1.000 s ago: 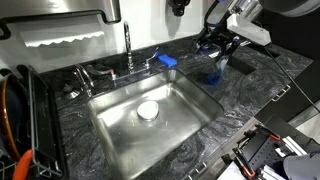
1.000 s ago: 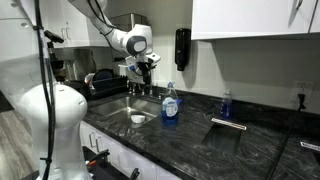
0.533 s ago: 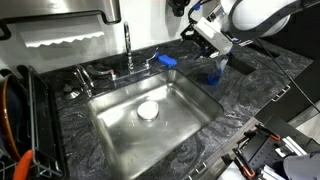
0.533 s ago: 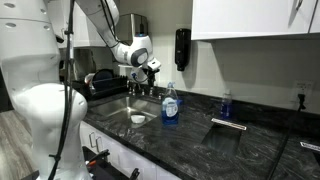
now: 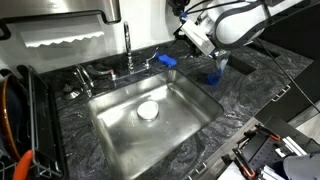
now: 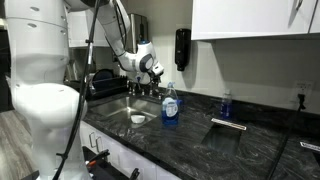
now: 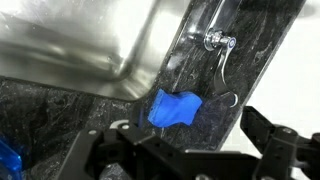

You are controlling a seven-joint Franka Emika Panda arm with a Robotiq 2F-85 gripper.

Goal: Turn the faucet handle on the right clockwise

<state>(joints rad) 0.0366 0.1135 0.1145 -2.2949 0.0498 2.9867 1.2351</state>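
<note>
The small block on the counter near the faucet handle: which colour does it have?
The block is bright blue, seen best in the wrist view.

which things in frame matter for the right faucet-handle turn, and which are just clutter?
Job:
- faucet handle
- tool, open

Clutter:
- blue block
- blue soap bottle
- spout
- second handle

I see the small, short chrome faucet handle on the right, a lever on a round base. It sits low on the dark marbled tabletop, just behind the back rim of the steel sink. In my wrist view the handle shows a bright round base, its thin lever lying flat along the stone. It stands free.
</note>
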